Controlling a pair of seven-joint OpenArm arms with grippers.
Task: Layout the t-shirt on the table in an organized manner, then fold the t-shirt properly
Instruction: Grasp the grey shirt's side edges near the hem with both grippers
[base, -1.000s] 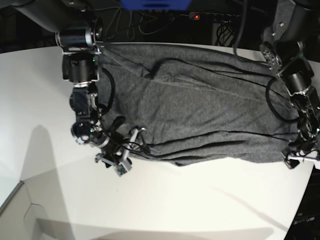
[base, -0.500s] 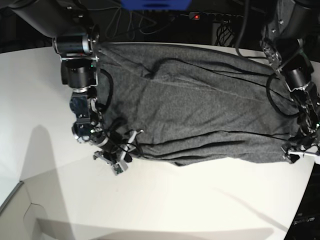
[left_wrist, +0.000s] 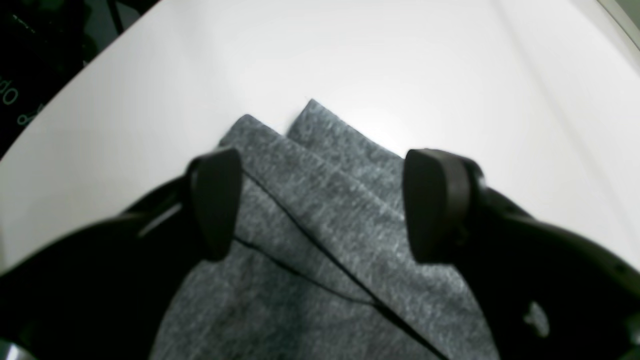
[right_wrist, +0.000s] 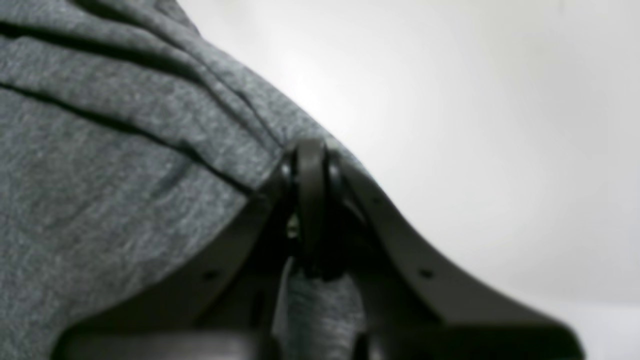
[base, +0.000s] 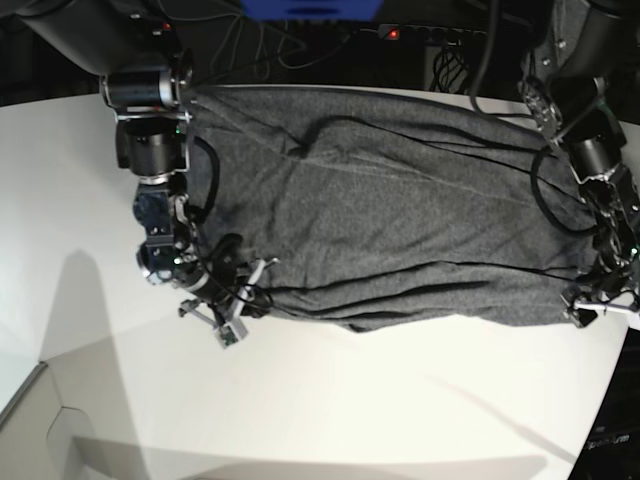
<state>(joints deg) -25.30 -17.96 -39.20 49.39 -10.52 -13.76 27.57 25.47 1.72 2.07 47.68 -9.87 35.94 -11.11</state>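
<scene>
Where the white table (base: 330, 400) fills most of the base view, its curved rim runs along the far side against a dark background of cables, and a pale shadow falls across its near left part. Spread across the far half of that surface lies the t-shirt (base: 400, 220), a plain heathered dark grey knit, stretched wide from one arm to the other, with long creases running along its length and its near edge folded into stacked layers. At the left of the base view the right arm reaches down over the fabric's end, and the right gripper (base: 250, 285) sits at the shirt's near corner; the right wrist view shows its jaws pressed together with a bunch of grey cloth pinched between them, pleats fanning out from the pinch across the white top. At the right of the base view, close to the table's edge, the left gripper (left_wrist: 320, 205) hovers at the opposite near corner; in the left wrist view its two dark fingertips (left_wrist: 212, 200) stand wide apart, straddling the layered corner of the shirt, which lies flat on the table between them. Whether either fingertip touches the fabric cannot be told.
</scene>
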